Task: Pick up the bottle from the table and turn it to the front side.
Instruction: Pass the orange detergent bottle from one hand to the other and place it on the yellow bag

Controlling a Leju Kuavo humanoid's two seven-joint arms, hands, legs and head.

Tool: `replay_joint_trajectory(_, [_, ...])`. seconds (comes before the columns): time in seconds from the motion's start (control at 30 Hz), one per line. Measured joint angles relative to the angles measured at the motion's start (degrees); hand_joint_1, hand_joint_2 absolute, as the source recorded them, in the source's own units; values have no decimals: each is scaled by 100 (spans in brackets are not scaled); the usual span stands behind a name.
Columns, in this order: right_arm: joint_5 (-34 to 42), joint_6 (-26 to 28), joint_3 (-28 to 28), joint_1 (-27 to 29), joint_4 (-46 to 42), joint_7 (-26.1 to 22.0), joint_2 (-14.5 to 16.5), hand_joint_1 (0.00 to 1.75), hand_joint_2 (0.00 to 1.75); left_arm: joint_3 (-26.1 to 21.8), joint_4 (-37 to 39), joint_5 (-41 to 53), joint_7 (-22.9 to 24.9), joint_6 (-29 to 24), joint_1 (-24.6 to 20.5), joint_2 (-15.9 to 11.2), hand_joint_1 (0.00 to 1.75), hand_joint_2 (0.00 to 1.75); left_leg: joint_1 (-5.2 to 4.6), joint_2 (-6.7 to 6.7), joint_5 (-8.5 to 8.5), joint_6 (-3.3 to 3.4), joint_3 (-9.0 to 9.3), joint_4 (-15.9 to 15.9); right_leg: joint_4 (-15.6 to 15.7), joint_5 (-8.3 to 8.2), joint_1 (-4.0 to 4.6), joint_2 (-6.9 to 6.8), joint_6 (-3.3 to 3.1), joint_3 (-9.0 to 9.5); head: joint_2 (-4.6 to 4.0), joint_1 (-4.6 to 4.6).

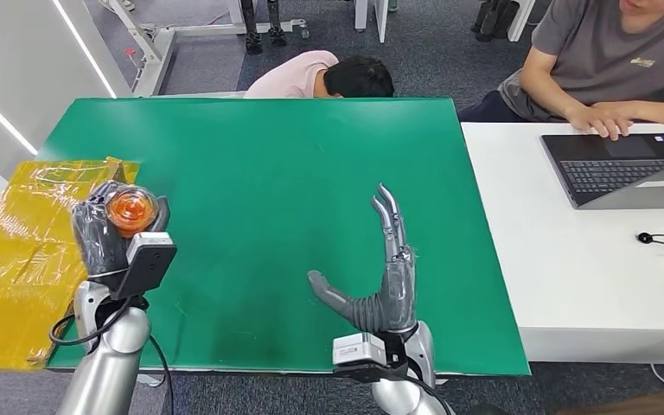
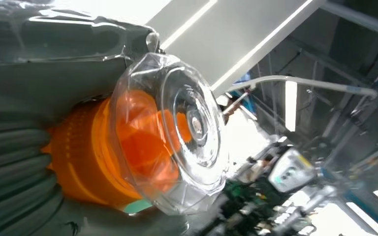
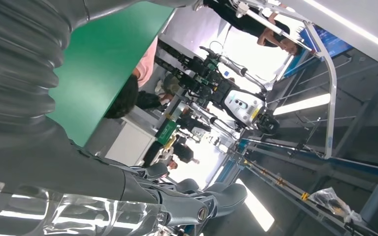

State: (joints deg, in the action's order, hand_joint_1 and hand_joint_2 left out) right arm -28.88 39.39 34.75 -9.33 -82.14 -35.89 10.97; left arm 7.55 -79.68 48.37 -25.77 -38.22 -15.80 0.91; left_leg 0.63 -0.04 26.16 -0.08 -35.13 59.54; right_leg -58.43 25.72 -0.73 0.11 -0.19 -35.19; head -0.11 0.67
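The left hand (image 1: 108, 233) gripped the orange bottle with a clear plastic cap, raised above the left edge of the green table mat (image 1: 268, 173), while the right hand (image 1: 380, 277), fingers spread and holding nothing, hovered above the mat's near edge.

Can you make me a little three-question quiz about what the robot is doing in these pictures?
1. True or false: the right hand is holding the bottle.
2. What colour is the table top? A) green B) red C) blue
3. Fill in: the laptop sits on the ______ table beside the robot's table.

Key: 1 false, the left hand holds it and the right hand is open. 2 A. 3 white.
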Motion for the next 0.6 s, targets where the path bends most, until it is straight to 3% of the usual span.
replay_joint_trajectory(0.17, [125, 64, -15, 235, -125, -127, -67, 0, 175, 49, 375, 1841, 849, 8, -155, -597, 175, 175, 1, 8, 1, -2, 4, -5, -2, 1, 1, 9, -2, -1, 0, 1])
replay_joint_trajectory(0.4, [440, 45, 6, 439, -207, -277, -163, 0, 175, 324, 1350, 3091, 872, 1014, -14, -1430, 175, 175, 0, 13, 3, -6, 4, -12, -3, 4, 1, 14, -6, -4, 0, -1])
replay_joint_trajectory(0.6, [402, -125, 45, 530, -377, -165, -186, 0, 175, 543, 2521, 3513, 974, 1130, 63, -1787, 175, 175, 1, 13, 3, -6, 1, -11, -1, 5, 1, 13, -6, -6, 0, -2])
